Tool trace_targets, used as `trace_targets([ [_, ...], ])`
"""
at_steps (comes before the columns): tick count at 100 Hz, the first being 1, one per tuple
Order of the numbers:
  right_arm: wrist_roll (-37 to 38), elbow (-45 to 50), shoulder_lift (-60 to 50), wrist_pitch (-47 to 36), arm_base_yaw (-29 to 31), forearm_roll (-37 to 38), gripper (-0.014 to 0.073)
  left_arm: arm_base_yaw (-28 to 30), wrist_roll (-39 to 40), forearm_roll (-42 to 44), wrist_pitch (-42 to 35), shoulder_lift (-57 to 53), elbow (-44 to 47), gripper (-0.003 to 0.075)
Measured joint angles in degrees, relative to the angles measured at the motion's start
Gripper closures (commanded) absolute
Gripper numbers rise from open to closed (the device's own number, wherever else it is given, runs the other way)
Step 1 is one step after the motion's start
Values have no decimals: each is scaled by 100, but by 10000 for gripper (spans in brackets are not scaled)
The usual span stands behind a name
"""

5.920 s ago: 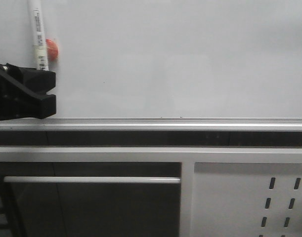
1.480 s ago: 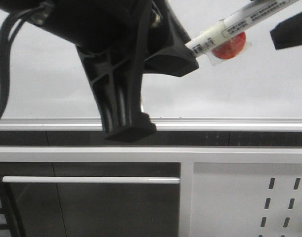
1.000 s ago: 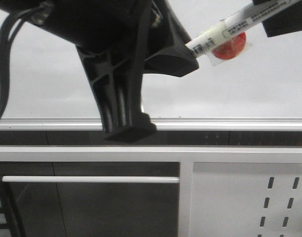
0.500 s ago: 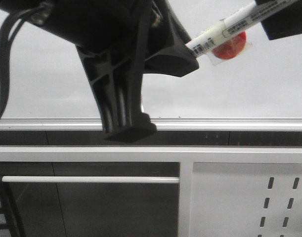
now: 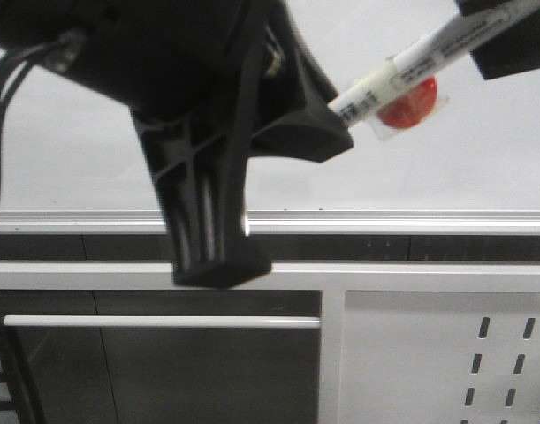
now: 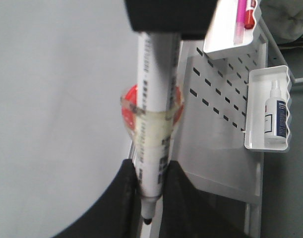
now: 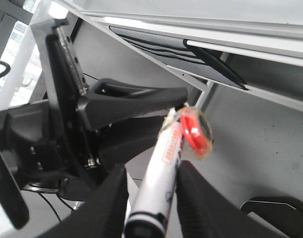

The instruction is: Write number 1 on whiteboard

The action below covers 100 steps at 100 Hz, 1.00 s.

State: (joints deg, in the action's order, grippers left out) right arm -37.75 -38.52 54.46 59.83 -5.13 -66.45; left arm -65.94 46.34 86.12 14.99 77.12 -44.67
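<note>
Lowered slightly, left gripper point(image 6: 150, 191) clamps marker, right gripper point(image 7: 151, 198) still open around it, before blank glossy whiteboard point(image 5: 429, 168).

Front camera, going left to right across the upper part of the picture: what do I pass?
Large black left gripper filling the upper left → white barrel marker with printed label, slanting up to the right → round red disc taped to the marker → black right gripper at the top right corner.

I see the whiteboard point(image 5: 102, 168) upright on its aluminium rail point(image 5: 402, 221); its surface bears no stroke I can make out.
</note>
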Motion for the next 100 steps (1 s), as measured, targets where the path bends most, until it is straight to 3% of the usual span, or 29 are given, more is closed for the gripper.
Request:
trace_targets([
  [25, 0, 0, 413, -306, -522, -18, 386, 0, 0, -56, 0, 0, 32, 739],
  [51, -124, 0, 836, -1235, -1360, -75, 386, 0, -23, -156, 228, 0, 110, 739],
  [100, -145, 0, 846, -1651, -1423, -49, 386, 0, -23, -313, 433, 0, 128, 738],
])
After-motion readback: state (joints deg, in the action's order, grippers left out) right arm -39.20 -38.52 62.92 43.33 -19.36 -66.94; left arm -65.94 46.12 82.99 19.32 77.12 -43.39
